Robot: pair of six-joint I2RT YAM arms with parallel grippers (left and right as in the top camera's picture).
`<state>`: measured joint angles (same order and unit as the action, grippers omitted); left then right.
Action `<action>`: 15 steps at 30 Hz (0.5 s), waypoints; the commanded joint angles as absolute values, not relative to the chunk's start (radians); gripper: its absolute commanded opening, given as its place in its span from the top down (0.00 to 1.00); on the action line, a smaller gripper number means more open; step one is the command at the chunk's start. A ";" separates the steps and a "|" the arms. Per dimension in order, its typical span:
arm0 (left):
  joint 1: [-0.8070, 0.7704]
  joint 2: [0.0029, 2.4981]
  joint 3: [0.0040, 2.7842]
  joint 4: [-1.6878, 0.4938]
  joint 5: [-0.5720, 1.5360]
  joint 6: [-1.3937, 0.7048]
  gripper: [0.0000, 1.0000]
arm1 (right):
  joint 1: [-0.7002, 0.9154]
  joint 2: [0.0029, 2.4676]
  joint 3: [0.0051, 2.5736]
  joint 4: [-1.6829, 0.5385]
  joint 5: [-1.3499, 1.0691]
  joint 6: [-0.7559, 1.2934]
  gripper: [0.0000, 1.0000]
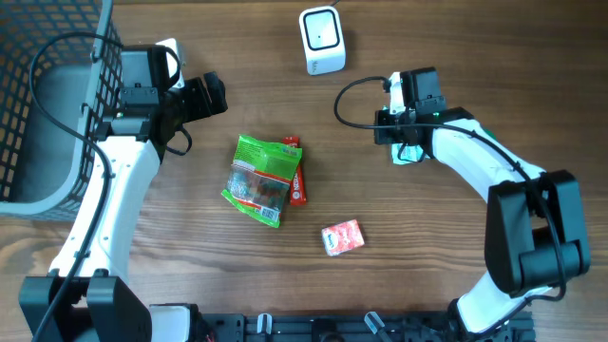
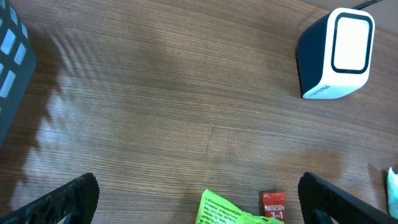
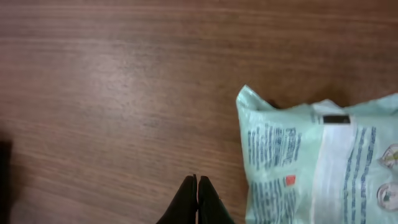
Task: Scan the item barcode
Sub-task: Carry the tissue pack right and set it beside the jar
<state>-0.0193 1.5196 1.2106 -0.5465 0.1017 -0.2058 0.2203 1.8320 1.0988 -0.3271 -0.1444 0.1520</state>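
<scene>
Grey wire basket (image 1: 38, 104) fills the upper left of the frame. Just right of it the left jaws stand wide open above the bench (image 1: 190, 237), gripping nothing. At centre a green snack bag (image 1: 258, 180) overlaps a red sachet (image 1: 298, 180), with a small red packet (image 1: 342, 237) lower right of them. A white scanner (image 1: 322, 40) sits at top centre. Further right the right jaws are closed, empty, just beside a pale mint packet (image 3: 323, 162).

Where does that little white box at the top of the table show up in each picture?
Overhead: white box-shaped scanner with dark sides, top centre.
Left wrist: upper right.
Right wrist: not in it.
Shared landmark: red Nescafe sachet, overhead and left wrist.
</scene>
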 commanded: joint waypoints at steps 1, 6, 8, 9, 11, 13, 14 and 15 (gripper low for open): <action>-0.015 1.523 1.209 -0.544 0.107 -0.190 0.00 | 0.220 1.882 1.091 -0.343 0.043 0.131 0.96; -0.015 1.523 1.209 -0.543 0.107 -0.190 0.00 | 0.153 1.852 1.093 -0.474 0.196 0.074 0.96; -0.015 1.523 1.209 -0.543 0.107 -0.190 0.00 | 0.110 1.831 1.093 -0.500 0.195 0.080 0.96; -0.015 1.523 1.209 -0.544 0.107 -0.190 0.00 | 0.090 1.821 1.093 -0.506 0.197 0.079 0.96; -0.015 1.523 1.209 -0.544 0.107 -0.190 0.00 | 0.054 1.800 1.094 -0.509 0.203 0.078 0.96; -0.015 1.523 1.209 -0.543 0.107 -0.190 0.00 | 0.049 1.752 1.123 -0.541 0.144 0.075 0.96; -0.015 1.523 1.209 -0.543 0.107 -0.190 0.00 | 0.056 1.720 1.142 -0.556 0.047 0.047 0.93; -0.015 1.523 1.209 -0.543 0.107 -0.190 0.00 | 0.071 1.678 1.159 -0.576 -0.068 0.012 0.90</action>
<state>-0.0193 1.5196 1.2106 -0.5465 0.1020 -0.2058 0.0444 1.7817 1.1019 -0.5564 0.1329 0.0772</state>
